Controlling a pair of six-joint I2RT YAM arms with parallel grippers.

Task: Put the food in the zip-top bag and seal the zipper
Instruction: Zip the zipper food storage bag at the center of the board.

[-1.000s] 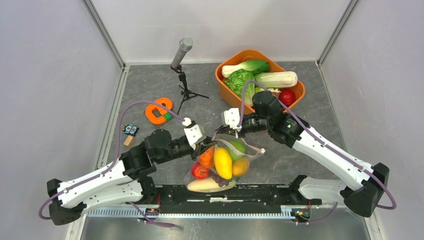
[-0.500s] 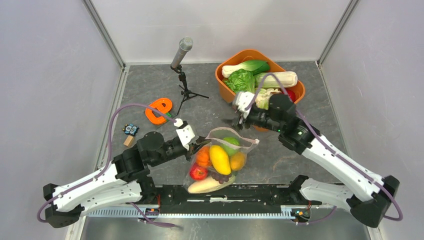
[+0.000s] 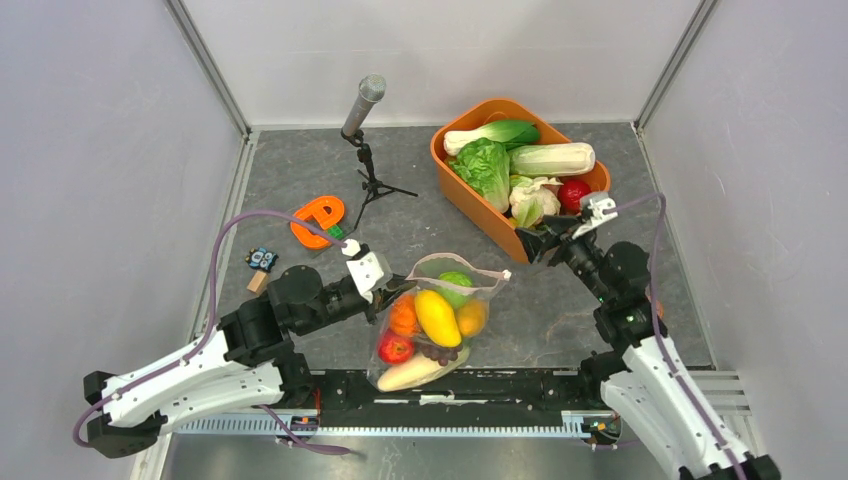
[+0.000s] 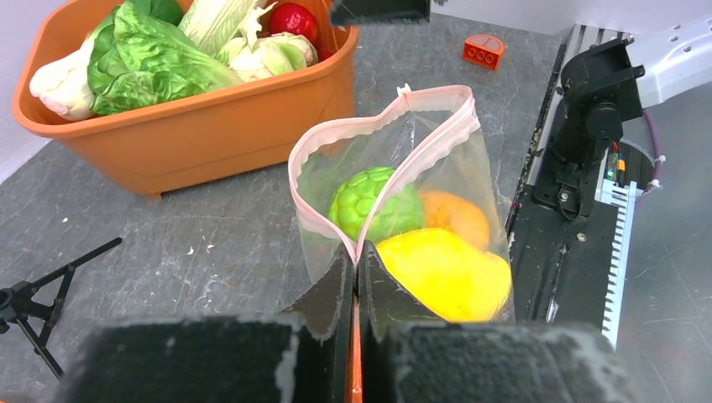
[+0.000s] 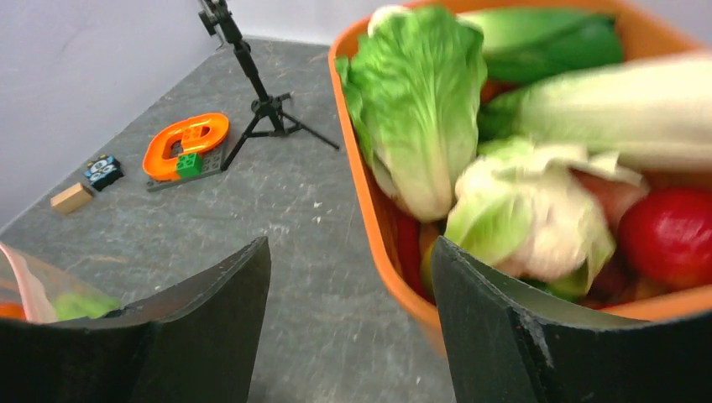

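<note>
The clear zip-top bag (image 3: 432, 330) hangs near the front rail. Inside it are food pieces: a yellow one (image 3: 437, 317), a red one (image 3: 396, 347), orange ones, a green one (image 4: 374, 201) and dark grapes (image 3: 440, 352). Its pink zipper (image 4: 378, 126) gapes in a loop. My left gripper (image 3: 387, 291) is shut on the zipper's near end (image 4: 356, 252). My right gripper (image 3: 532, 244) is open and holds nothing. It hovers at the near corner of the orange tub (image 3: 468, 200), well clear of the bag.
The orange tub (image 5: 369, 210) holds lettuce (image 5: 420, 109), cabbage, cauliflower and a red piece (image 5: 672, 235). A microphone on a tripod (image 3: 365, 105) stands at the back. An orange toy piece (image 3: 318, 220) and two small blocks (image 3: 262, 259) lie on the left. The black rail (image 3: 500, 385) runs along the near edge.
My right gripper let go of the bag's rim, opened and swung right to the tub's corner. My left gripper shut on the zipper end, and the bag shifted slightly left.
</note>
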